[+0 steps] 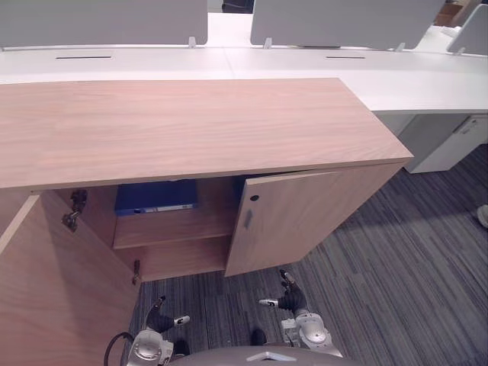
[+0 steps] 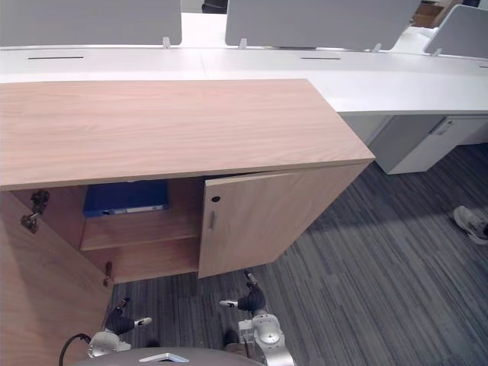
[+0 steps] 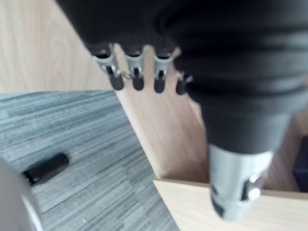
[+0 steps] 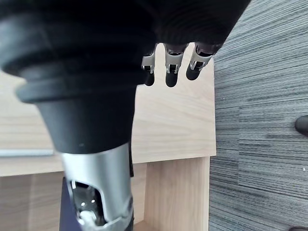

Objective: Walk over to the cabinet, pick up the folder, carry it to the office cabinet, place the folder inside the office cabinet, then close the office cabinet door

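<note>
Blue folder point(image 1: 155, 197) shelved, 11 o'clock | step: close door point(image 1: 293, 217), 1 o'clock | my left hand point(image 1: 162, 320), right hand point(image 1: 290, 299) slack-fingered, empty | next: push it shut

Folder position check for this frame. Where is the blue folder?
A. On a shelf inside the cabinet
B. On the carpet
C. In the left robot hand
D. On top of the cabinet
A: the blue folder lies on the shelf inside the cabinet, whose doors stand open, while the left robot hand and right robot hand hang low in front, holding nothing.
</note>
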### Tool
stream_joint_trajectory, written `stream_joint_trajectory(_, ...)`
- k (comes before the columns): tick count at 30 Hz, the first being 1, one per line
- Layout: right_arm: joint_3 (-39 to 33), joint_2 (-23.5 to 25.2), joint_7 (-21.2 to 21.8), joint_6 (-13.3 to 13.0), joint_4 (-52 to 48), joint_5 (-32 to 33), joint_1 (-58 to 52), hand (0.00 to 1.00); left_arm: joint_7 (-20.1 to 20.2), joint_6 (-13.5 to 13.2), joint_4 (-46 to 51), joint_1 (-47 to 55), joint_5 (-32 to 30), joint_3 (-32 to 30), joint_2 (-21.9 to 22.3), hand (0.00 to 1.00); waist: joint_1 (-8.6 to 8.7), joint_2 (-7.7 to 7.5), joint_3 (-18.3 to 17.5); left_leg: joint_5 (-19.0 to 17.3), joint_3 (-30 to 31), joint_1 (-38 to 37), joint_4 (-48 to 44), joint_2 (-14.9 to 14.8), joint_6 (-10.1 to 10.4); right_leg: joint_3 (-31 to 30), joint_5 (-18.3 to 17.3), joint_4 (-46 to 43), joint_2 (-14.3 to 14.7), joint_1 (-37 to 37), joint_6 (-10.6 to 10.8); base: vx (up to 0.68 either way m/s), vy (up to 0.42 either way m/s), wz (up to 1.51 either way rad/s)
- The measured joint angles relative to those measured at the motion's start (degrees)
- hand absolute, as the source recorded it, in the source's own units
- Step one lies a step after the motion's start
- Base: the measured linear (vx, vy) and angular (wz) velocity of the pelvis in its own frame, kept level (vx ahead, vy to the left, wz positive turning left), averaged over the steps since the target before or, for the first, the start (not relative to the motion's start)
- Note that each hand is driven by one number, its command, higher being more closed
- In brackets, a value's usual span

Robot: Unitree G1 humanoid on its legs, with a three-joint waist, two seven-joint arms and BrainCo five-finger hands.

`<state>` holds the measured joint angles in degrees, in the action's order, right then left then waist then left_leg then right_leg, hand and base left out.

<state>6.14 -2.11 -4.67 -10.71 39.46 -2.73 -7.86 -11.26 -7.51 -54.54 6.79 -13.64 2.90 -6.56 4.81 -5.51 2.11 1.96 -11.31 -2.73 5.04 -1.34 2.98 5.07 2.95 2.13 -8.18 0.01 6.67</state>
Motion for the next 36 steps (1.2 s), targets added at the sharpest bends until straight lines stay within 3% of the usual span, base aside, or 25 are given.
stream_joint_trajectory(5,-0.6,-0.1,-1.5,0.5,0.2,0.0,0.1,0.00,0.0,-0.1,0.0,0.5,1.5,0.0,0.0,0.00,-0.01,0.45,0.3,-0.3,-1.2,-1.2,0.0,0.1,-0.2,-1.4,0.1,-0.6,0.0,-0.1,0.2,0.01,-0.002,-0.14)
stream_joint_trajectory(12,-0.8,0.0,-1.9,0.8,2.3,0.0,0.3,0.00,-0.1,-0.7,2.4,0.6,4.5,-0.6,-0.2,0.00,-0.27,0.66,1.1,0.0,3.7,0.6,0.0,1.0,-0.8,0.8,-4.9,-6.9,-1.3,-2.1,0.5,-0.01,-0.003,0.29)
stream_joint_trajectory(15,-1.3,0.1,-2.0,0.8,2.5,0.1,0.4,0.00,-0.5,-0.7,2.4,0.7,5.7,-1.2,-0.1,0.00,-1.71,0.94,1.0,0.4,5.4,1.7,0.0,1.3,-0.9,1.8,-5.2,-6.2,-1.2,-1.7,0.3,0.03,-0.009,0.35)
stream_joint_trajectory(22,-3.6,0.7,-2.2,0.9,4.9,0.1,1.8,0.00,-0.9,-1.2,2.6,-0.1,9.1,-2.8,0.1,0.00,-2.36,1.36,1.5,3.5,15.2,4.7,-0.4,1.1,-0.2,5.5,-6.9,-5.2,0.4,2.0,-3.6,0.03,-0.025,0.87)
stream_joint_trajectory(24,-4.8,0.7,-2.6,0.9,4.8,0.1,2.9,0.00,-1.0,-1.1,3.5,-0.2,9.1,-2.8,0.3,0.00,-2.98,1.47,2.5,2.2,11.0,6.1,-0.8,0.3,-1.5,7.5,-6.9,-5.5,-0.1,2.1,-3.3,-0.10,-0.012,0.73)
stream_joint_trajectory(26,-6.1,0.5,-3.7,0.9,4.2,0.1,3.9,0.00,-0.9,-1.1,4.1,-0.1,9.1,-2.8,1.3,0.00,-2.35,1.45,3.8,-2.5,-0.3,9.2,-8.9,-2.1,-3.1,10.2,-7.8,-6.8,-1.8,2.3,-1.8,-0.11,0.019,0.63)
stream_joint_trajectory(27,-6.5,0.4,-3.8,0.9,4.2,0.1,3.9,0.00,-0.9,-1.1,4.3,-0.1,9.1,-2.8,1.7,0.00,-2.51,1.61,4.2,-3.2,-2.0,9.9,-11.9,-2.6,-3.5,10.6,-8.7,-7.6,-2.4,2.2,-1.3,-0.08,0.039,0.41)
stream_joint_trajectory(28,-7.1,-0.6,-4.2,0.9,4.2,0.2,4.0,0.00,-0.8,-1.1,4.7,0.2,9.1,-2.9,2.4,0.00,-2.44,2.78,4.7,-3.5,-3.0,10.8,-15.4,-3.5,-2.8,10.9,-10.5,-9.8,-2.1,2.4,-0.4,-0.07,0.027,0.23)
stream_joint_trajectory(30,-7.3,-0.6,-4.2,1.0,4.2,0.2,2.6,0.00,-0.8,-1.1,5.7,0.7,9.1,-2.9,2.1,0.00,-2.19,2.75,4.8,-3.7,-3.0,9.2,-12.7,-1.5,-2.6,9.0,-12.8,-10.4,-2.9,3.1,-0.2,-0.04,0.067,0.35)
stream_joint_trajectory(32,-7.4,-0.2,-4.2,1.0,4.2,0.3,1.8,0.00,-0.8,-1.1,6.3,0.8,9.1,-3.2,2.1,0.00,-1.62,1.73,4.3,-3.3,-3.7,7.1,-8.4,0.1,-2.9,7.2,-13.5,-9.4,-3.2,3.6,-0.4,0.08,0.055,0.41)
stream_joint_trajectory(34,-7.4,0.0,-4.2,1.1,4.2,0.3,1.3,0.00,-0.7,-1.1,6.3,1.1,9.1,-3.2,2.4,0.00,-1.27,2.22,4.2,2.6,-3.0,3.5,-1.1,2.0,-2.9,6.6,-13.0,-8.4,-3.4,5.0,-0.8,0.12,0.049,0.37)
stream_joint_trajectory(36,-7.4,0.7,-4.1,1.4,4.2,0.3,1.4,0.00,-0.8,-1.1,6.3,1.8,9.1,-3.5,2.1,0.00,-1.52,2.05,4.4,3.8,-1.9,1.9,-0.5,2.7,-3.1,6.9,-10.7,-7.5,-3.6,7.9,0.1,0.19,0.040,0.34)
